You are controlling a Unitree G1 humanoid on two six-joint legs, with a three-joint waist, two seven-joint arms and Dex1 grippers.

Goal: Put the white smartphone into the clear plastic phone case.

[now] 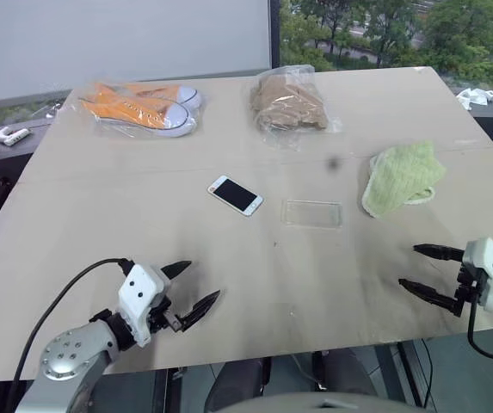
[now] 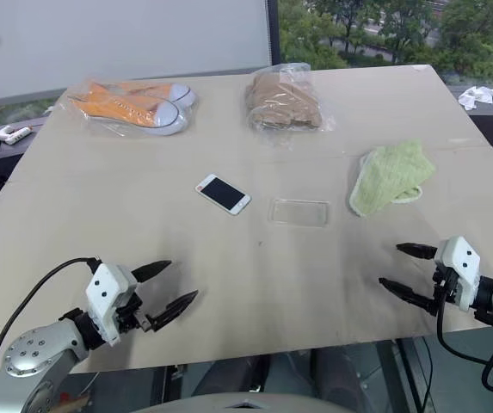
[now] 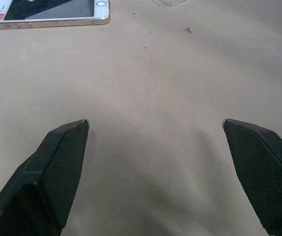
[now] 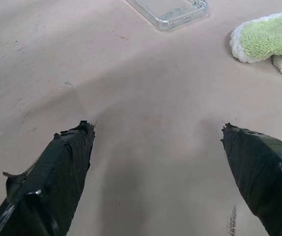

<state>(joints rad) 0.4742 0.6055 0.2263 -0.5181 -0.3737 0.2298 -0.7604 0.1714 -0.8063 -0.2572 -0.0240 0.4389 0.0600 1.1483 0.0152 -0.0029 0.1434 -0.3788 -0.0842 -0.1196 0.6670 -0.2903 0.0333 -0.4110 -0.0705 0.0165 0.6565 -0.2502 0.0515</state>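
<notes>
The white smartphone [image 1: 236,194] lies screen up near the middle of the table, and its lower edge shows in the left wrist view [image 3: 49,12]. Just to its right lies the clear plastic phone case [image 1: 311,213], open side up, also in the right wrist view [image 4: 169,10]. My left gripper [image 1: 190,288] hovers open near the table's front left, well short of the phone. Over the front right edge my right gripper [image 1: 418,268] is open too, apart from the case. Nothing is between either pair of fingers.
Orange sneakers in a clear bag [image 1: 141,107] lie at the back left. A bagged tan item [image 1: 287,105] sits at the back middle. A green cloth [image 1: 403,176] lies right of the case. The table's front edge [image 1: 315,348] runs just below both grippers.
</notes>
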